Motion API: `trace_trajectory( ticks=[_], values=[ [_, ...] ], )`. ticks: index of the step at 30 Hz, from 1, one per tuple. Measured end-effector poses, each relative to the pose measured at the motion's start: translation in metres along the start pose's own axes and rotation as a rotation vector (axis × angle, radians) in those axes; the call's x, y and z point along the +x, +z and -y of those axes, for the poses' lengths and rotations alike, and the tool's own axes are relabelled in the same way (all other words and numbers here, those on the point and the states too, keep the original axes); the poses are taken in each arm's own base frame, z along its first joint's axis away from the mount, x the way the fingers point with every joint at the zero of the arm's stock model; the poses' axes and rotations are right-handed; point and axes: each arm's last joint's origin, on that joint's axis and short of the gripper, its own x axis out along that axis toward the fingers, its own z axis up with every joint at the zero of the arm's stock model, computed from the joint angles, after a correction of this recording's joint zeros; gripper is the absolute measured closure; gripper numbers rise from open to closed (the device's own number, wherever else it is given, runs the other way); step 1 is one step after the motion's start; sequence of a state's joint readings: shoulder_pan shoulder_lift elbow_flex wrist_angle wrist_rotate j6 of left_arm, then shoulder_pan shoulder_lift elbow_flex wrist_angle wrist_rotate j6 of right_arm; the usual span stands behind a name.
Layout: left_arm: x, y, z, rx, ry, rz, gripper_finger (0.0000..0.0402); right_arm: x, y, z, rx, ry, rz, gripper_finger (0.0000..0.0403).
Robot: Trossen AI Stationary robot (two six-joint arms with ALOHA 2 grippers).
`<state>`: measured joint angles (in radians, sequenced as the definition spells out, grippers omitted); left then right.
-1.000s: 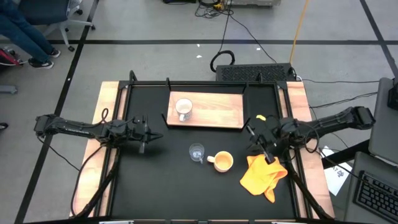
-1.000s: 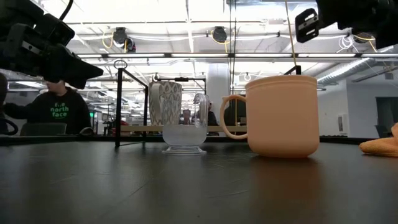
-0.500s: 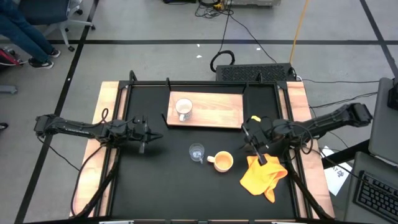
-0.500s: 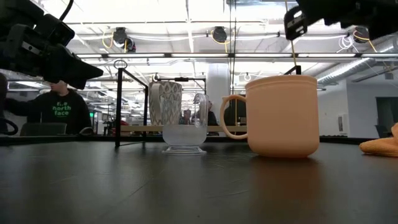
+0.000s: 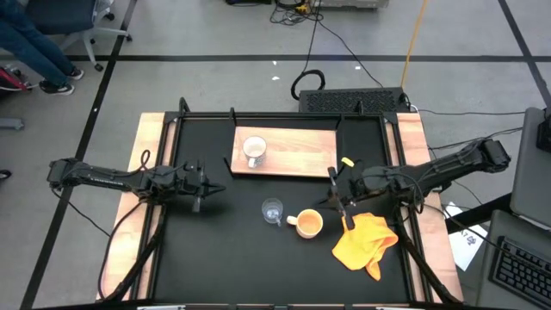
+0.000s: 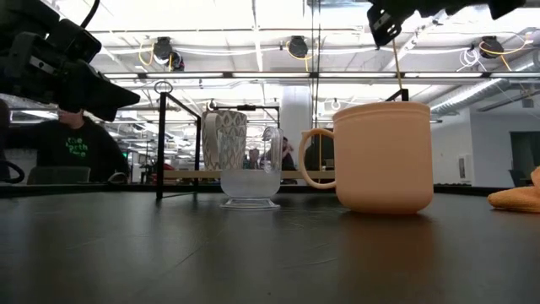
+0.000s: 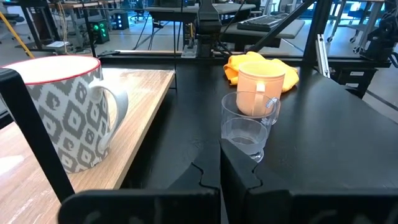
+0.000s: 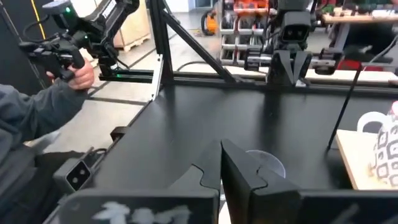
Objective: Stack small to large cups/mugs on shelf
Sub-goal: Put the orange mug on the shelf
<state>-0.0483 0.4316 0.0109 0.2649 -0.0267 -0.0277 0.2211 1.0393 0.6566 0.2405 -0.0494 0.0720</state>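
Observation:
A white patterned mug (image 5: 254, 151) stands upright on the light-wood shelf (image 5: 301, 159) at the far middle of the table. On the black tabletop in front of the shelf stand a clear glass cup (image 5: 273, 210) and an orange mug (image 5: 308, 224), its handle toward the glass. My right gripper (image 5: 329, 201) hangs shut, nearly level, above and just right of the orange mug, touching nothing. Its fingers (image 8: 221, 168) point toward the glass cup (image 8: 264, 163). My left gripper (image 5: 215, 188) waits shut at the table's left, its fingers (image 7: 219, 171) aimed at the glass cup (image 7: 249, 124).
A crumpled yellow cloth (image 5: 365, 243) lies right of the orange mug, under my right arm. Black frame posts (image 6: 160, 139) stand around the shelf. In the right wrist view a person's hand (image 8: 74, 74) holds a controller beyond the table's left edge.
My right gripper has risen and moved toward the table's left, from above the yellow cloth to beside the orange mug. It has tipped up from slanting downward to nearly level and has stayed shut. The cups have not moved.

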Motion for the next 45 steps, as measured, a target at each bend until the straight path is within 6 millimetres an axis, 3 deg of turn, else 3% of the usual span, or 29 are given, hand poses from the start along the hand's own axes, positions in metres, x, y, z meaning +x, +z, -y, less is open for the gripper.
trace_trajectory(
  ticks=[13,19,26,35,45],
  values=[
    [0.0,0.0,0.0,0.0,-0.001,0.0,0.0401,0.0,0.003,0.001,0.078,-0.012,-0.071,0.0403],
    [0.0,0.0,0.0,0.0,0.0,0.0,0.0401,0.004,0.003,0.002,0.127,-0.037,-0.205,0.0403],
    [0.0,0.0,0.0,0.002,0.0,0.0,0.0401,0.027,0.014,0.003,0.178,-0.079,-0.46,0.0403],
    [0.0,-0.001,0.0,0.001,0.0,-0.006,0.0401,0.049,0.026,0.005,0.221,-0.119,-0.644,0.0403],
    [0.0,-0.001,0.0,0.002,0.0,-0.015,0.0401,0.044,0.027,0.011,0.309,-0.123,-0.749,0.0403]
  ],
)
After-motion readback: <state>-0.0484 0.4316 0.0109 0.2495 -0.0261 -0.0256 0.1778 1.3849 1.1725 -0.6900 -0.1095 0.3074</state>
